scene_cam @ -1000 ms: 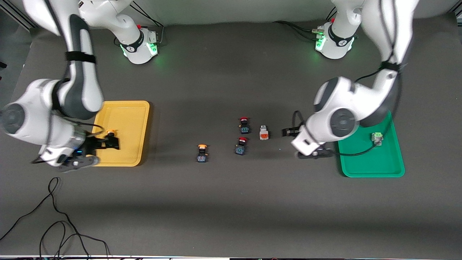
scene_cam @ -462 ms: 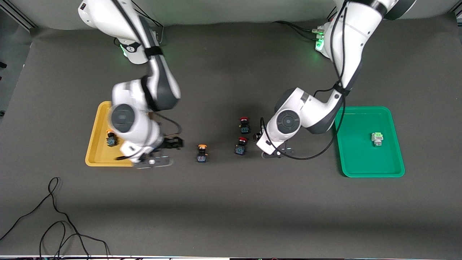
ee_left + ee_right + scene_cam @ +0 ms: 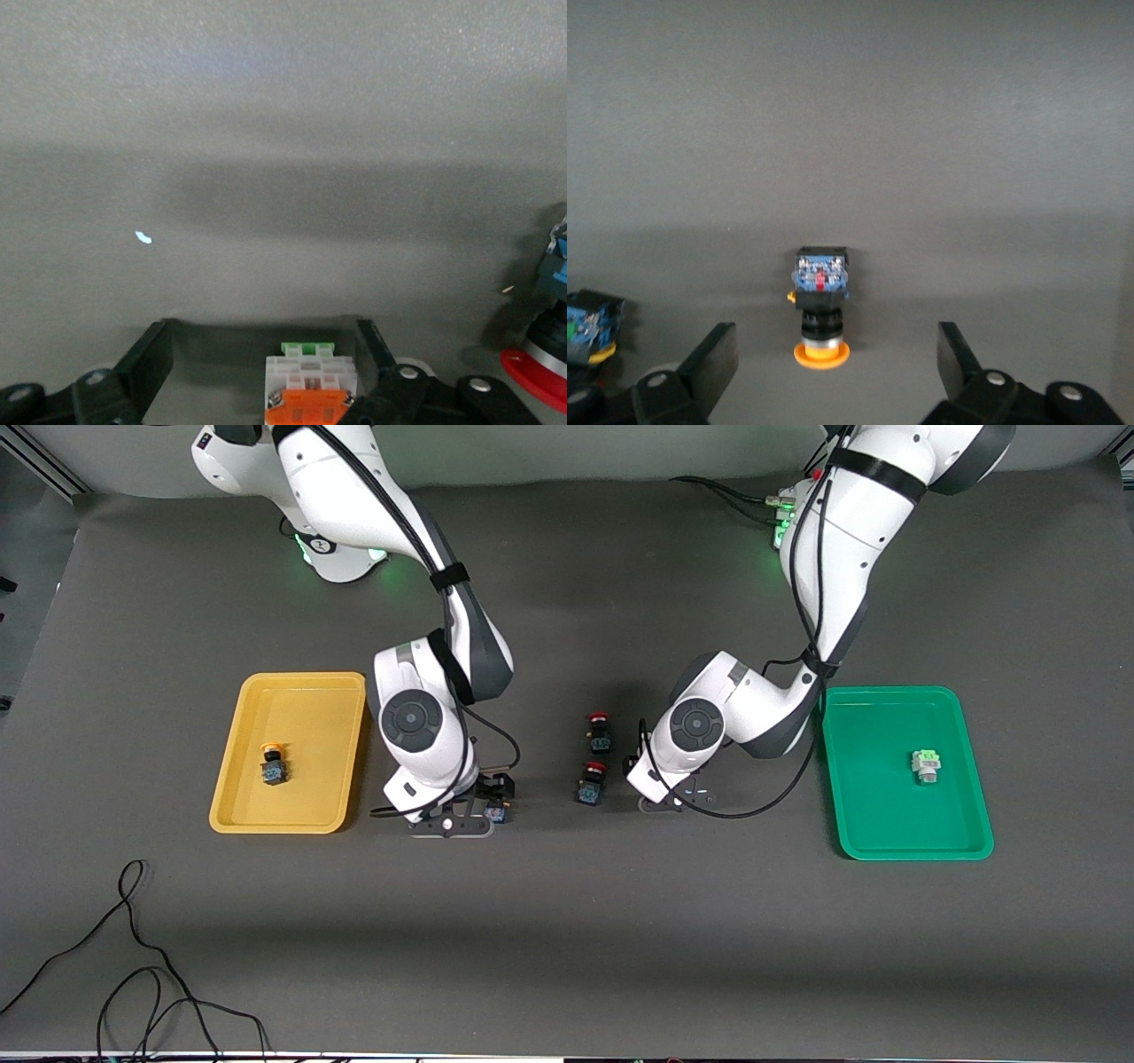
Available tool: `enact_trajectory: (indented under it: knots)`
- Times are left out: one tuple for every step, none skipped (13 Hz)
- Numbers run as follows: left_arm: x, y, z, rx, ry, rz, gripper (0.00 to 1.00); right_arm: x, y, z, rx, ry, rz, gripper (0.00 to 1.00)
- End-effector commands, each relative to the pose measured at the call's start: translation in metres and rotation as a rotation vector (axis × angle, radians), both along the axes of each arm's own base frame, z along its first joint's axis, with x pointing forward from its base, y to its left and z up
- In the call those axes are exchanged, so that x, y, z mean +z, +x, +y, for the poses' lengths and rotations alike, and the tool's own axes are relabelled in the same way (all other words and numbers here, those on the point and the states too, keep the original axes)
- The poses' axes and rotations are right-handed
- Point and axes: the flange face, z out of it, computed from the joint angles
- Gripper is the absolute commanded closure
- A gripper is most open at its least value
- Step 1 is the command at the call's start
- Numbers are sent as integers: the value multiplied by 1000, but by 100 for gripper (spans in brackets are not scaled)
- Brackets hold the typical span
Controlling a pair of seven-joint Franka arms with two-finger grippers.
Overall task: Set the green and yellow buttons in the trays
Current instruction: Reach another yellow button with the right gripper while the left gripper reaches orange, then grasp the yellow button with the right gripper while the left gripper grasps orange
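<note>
Between the two trays, near the middle of the desk [image 3: 567, 921], the orange-marked white button [image 3: 307, 400] lies between the spread fingers [image 3: 142, 367] of the left pincer [image 3: 266, 372], which is released and low over the desk, not gripping it. Beside it, toward the right arm's end, lie two red-capped switches [image 3: 600, 731], one nearer the front camera than the other. Farther toward that end, the yellow-capped button [image 3: 821, 301] lies on the desk well below the parted fingers of the right pincer [image 3: 837, 363], also released and untouching. Another yellow-capped button [image 3: 273, 765] lies in the yellow tray [image 3: 306, 691], and the green-marked white button [image 3: 925, 764] lies in the green tray [image 3: 886, 841]. Black cables [image 3: 133, 974] trail over the desk's near edge at the right arm's end.
</note>
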Motion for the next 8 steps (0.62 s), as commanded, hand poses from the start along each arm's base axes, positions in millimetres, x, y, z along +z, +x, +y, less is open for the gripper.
enact_trajectory:
  knots:
    - [8,-5,-5,27,17,-23,7,-33,3,8,-47,26,-21,0]
    - [11,-3,-5,32,16,-25,8,-48,3,7,-48,14,-34,0]
    - [13,-3,-7,36,12,-23,8,-59,0,12,-40,6,-48,0]
    - [13,-6,-10,38,11,-22,8,-65,0,8,-43,3,-65,0]
    - [13,-10,-15,48,16,-19,8,-70,0,5,-46,0,-73,0]
    - [11,-14,-19,46,18,-17,8,-73,-4,10,-39,6,-72,5]
    - [10,-18,-22,43,23,-13,8,-75,-6,14,-34,10,-67,21]
    - [9,-22,-26,39,23,-11,8,-75,-6,14,-34,10,-67,39]
